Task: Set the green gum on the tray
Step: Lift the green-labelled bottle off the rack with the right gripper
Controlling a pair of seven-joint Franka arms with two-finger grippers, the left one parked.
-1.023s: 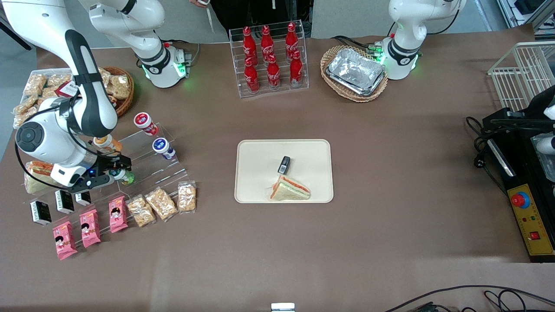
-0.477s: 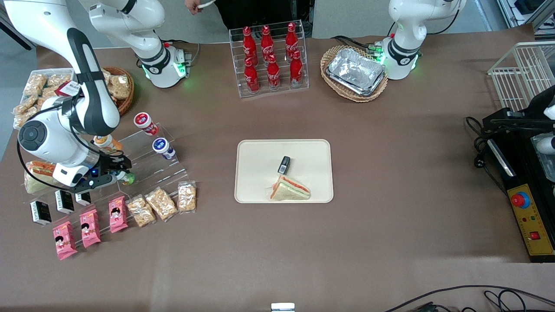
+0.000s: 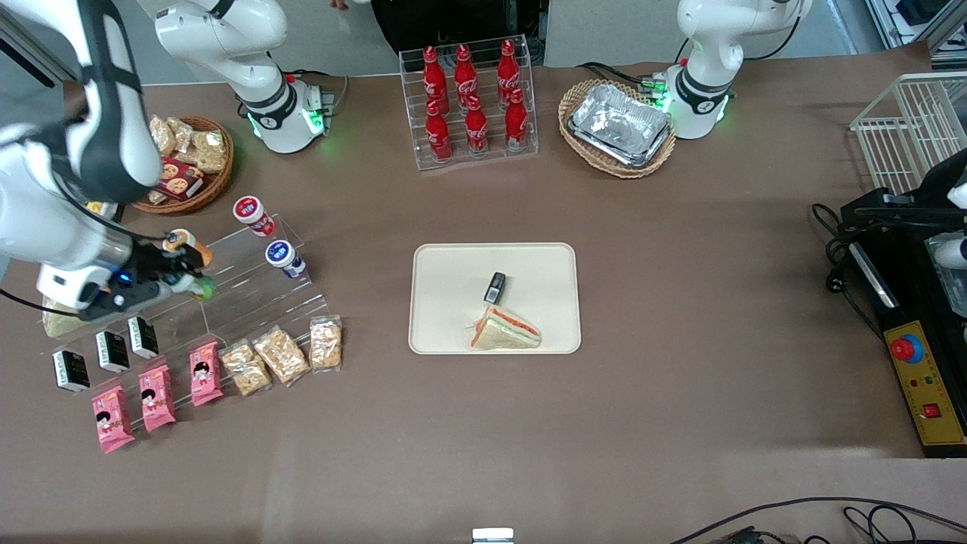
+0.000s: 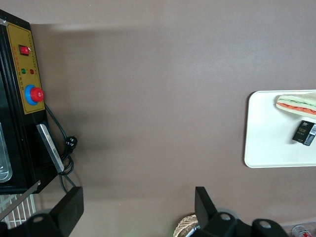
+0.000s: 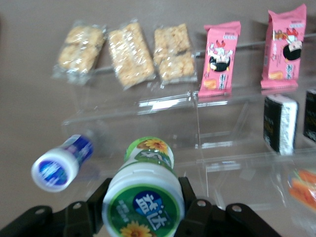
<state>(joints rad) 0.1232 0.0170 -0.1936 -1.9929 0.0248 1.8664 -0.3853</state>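
Front view, gripper [image 3: 185, 281]: clamped on the green gum [image 3: 201, 286], held above the clear stepped rack [image 3: 249, 291].
Front view, tray [image 3: 453, 302]: well apart, carrying a sandwich [image 3: 505, 331] and a small black packet [image 3: 495, 287].
Front view, bottles [image 3: 472, 102]: red, Coca-Cola script.
Right wrist view, green gum [image 5: 144, 195]: between the fingers [image 5: 190, 202], lid reading "益达".
Right wrist view, blue-lidded canister [image 5: 60, 163]: lying just beside it.

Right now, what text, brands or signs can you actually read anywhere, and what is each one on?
"益达": lid of the green gum, gripped in the tool above the clear stepped stand.
Coca-Cola script: red bottles in the clear rack; recognisable, letters too small to spell out.
Blue-lidded canister: label blurred.
Pink snack packets: print unreadable.
Yellow control panel: no legible text.
The tray: none.
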